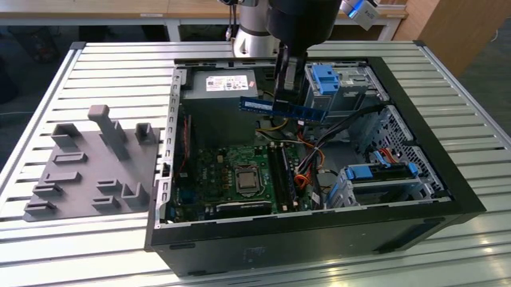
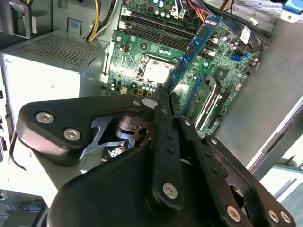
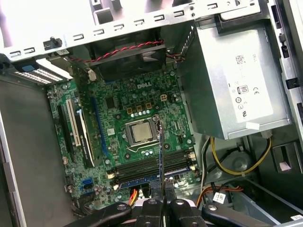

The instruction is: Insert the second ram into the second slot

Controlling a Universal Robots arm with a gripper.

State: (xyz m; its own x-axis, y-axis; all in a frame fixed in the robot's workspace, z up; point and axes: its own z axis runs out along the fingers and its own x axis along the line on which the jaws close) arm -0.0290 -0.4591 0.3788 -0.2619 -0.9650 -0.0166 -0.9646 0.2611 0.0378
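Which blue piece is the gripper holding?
The second ram, the thin dark-blue stick clamped in the gripper; the chunky light-blue clips sit on drive bays.

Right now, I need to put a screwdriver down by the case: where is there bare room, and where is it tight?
Bare table slats surround the grey fixture, on the exterior view's left of the computer case. Inside the case it is crowded: cables beside the drive bays, and the gripper holding the second ram above the motherboard.

Grey tray [image 1: 86,192] beside open computer case [image 1: 319,230]
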